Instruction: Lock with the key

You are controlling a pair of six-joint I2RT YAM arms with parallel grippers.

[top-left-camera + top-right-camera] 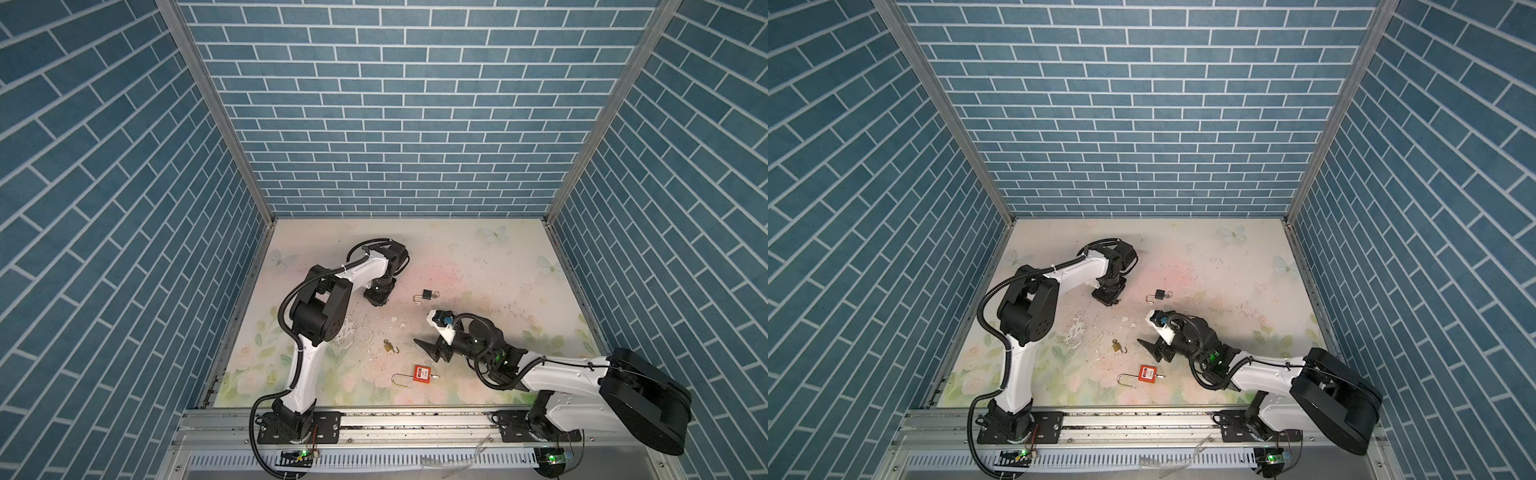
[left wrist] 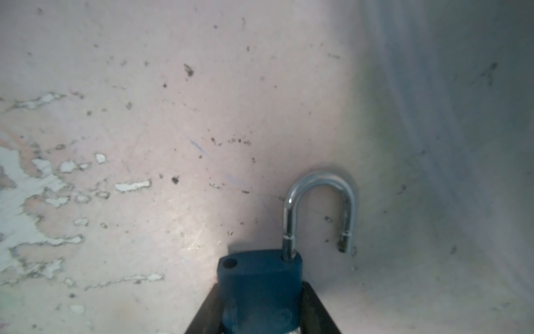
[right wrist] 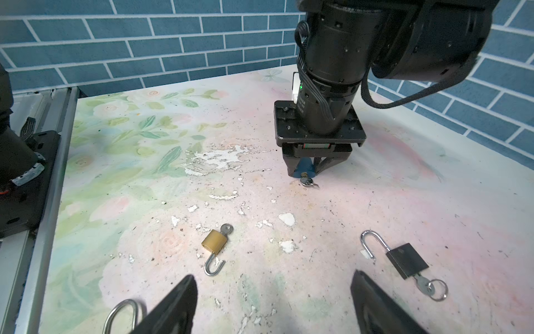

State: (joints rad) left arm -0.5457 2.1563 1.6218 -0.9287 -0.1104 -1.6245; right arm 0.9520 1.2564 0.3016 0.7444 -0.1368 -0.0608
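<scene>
Blue brick walls, floral table

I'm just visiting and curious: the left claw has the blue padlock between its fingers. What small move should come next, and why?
Probably a slight lift. The left gripper grips the blue padlock low on the table, its shackle open and its key down by the surface; raising it would let the open right gripper reach both.

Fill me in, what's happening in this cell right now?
The left gripper is down at the table with its jaws around the blue padlock. Its shackle is swung open and its key is in the keyhole. The right gripper hangs open and empty nearby. The black padlock, brass padlock and red padlock lie untouched, shackles open. Nothing is locked yet.
</scene>
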